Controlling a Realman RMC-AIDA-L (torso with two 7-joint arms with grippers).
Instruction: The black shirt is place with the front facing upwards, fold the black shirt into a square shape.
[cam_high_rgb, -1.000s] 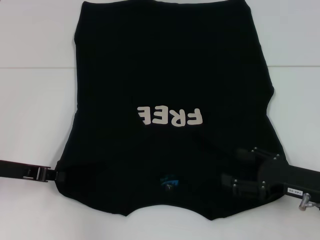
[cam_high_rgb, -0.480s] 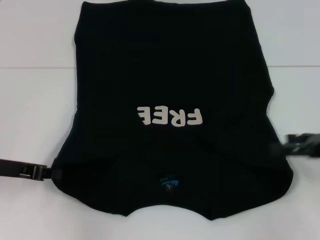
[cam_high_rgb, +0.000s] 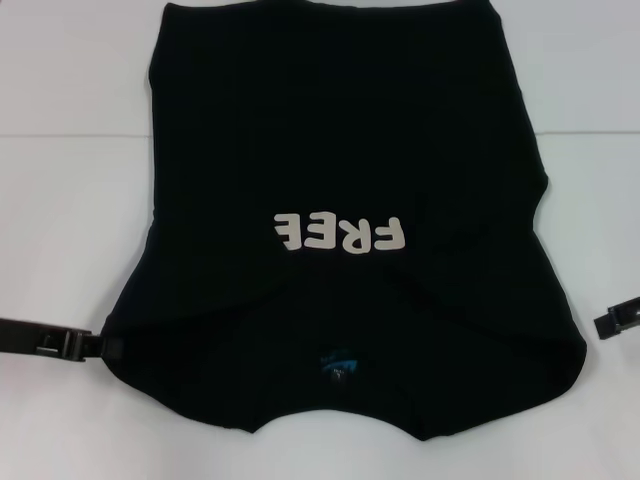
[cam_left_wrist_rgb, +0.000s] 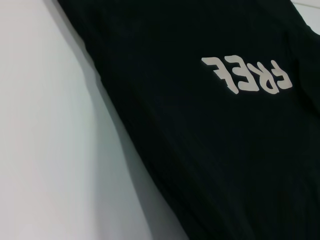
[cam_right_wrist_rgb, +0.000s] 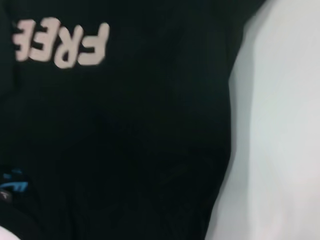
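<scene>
The black shirt (cam_high_rgb: 340, 200) lies flat in the middle of the white desk (cam_high_rgb: 70, 220), its white letters facing up. The left gripper (cam_high_rgb: 95, 347) sits at the shirt's 8 o'clock edge, and the right gripper (cam_high_rgb: 618, 320) is just off its 4 o'clock side. The left gripper is closed, but whether the right gripper is open or closed cannot be told.

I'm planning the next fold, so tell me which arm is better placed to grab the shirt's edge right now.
Probably the left. Its claw sits right at the near left edge of the black shirt. The right claw is off the cloth at the frame's edge, apart from the shirt's right side, so it would need to travel back first.
</scene>
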